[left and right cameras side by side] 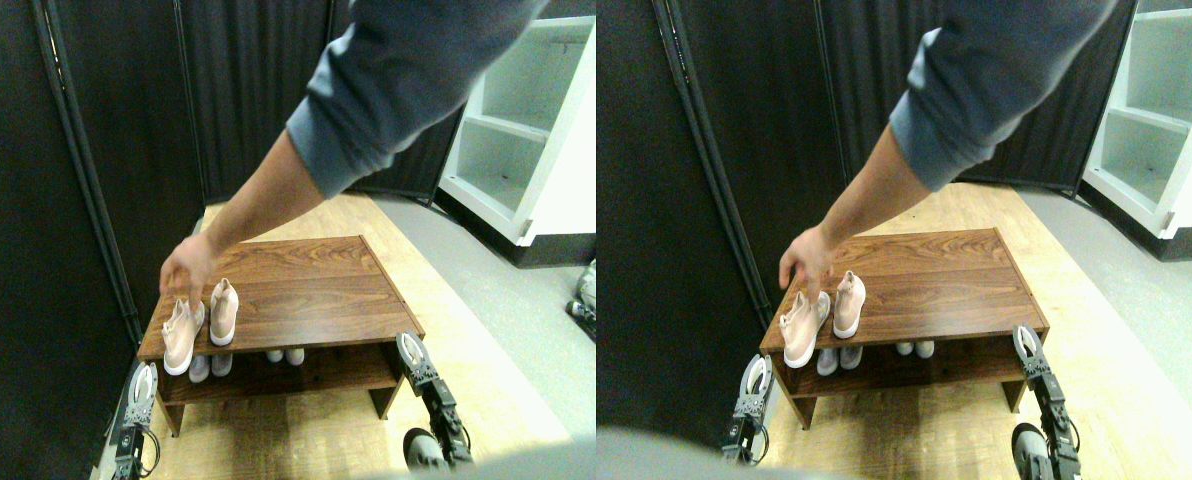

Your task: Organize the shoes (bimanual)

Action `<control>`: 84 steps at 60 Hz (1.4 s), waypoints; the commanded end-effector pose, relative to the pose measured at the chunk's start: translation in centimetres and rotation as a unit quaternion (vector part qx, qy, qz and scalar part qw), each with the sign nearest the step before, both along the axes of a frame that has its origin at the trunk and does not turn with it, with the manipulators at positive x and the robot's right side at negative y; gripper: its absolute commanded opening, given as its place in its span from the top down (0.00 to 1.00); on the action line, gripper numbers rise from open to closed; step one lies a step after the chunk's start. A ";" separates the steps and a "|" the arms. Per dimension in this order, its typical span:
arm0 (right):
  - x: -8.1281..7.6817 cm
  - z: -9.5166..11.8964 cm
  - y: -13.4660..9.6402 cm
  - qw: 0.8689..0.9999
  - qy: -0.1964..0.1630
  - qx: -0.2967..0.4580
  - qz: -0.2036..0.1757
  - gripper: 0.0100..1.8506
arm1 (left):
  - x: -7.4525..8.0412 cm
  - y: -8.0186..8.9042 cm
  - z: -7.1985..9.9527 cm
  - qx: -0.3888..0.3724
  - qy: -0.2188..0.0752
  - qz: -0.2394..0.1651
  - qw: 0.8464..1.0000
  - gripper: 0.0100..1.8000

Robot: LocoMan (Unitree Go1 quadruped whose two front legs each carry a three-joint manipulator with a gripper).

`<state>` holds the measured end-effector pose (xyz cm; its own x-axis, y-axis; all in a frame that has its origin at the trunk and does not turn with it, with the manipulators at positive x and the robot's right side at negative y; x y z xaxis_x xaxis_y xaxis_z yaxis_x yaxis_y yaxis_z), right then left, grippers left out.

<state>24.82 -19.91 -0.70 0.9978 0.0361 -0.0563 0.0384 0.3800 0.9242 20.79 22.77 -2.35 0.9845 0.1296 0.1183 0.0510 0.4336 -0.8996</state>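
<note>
Two pale pinkish-white sneakers and a third pale shoe, partly hidden behind the left one, stand on the left end of the wooden rack's top (306, 290): the left shoe (180, 336) at the front edge, the right shoe (223, 311) beside it. A person's hand (188, 268) reaches in from above and touches the left shoe's heel end. On the lower shelf only toe tips show: one pair (210, 366) under the pink shoes, another pair (285, 355) further right. The black and red shoes cannot be made out. My left gripper (142, 385) hangs at the rack's left front corner, my right gripper (412, 352) at its right front corner, both holding nothing.
A grey sleeve (396, 80) crosses the upper middle. A white shelving unit (526, 140) stands at the back right. Dark curtains (56, 150) close off the left and back. Wood floor (296, 440) lies in front of the rack.
</note>
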 end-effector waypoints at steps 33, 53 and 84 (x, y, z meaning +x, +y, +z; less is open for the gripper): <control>-0.2 0.9 0.3 1.000 -0.016 -0.011 0.003 1.00 | 1.1 -2.4 -1.3 -0.037 0.059 0.006 0.998 0.14; -0.3 0.9 0.0 1.000 -0.015 -0.002 -0.003 1.00 | 4.8 -2.7 -3.4 -0.046 0.084 -0.009 0.995 0.12; 0.0 1.0 -0.6 1.000 -0.020 -0.016 -0.008 1.00 | 10.7 -2.7 -4.4 -0.070 0.090 -0.017 0.993 0.14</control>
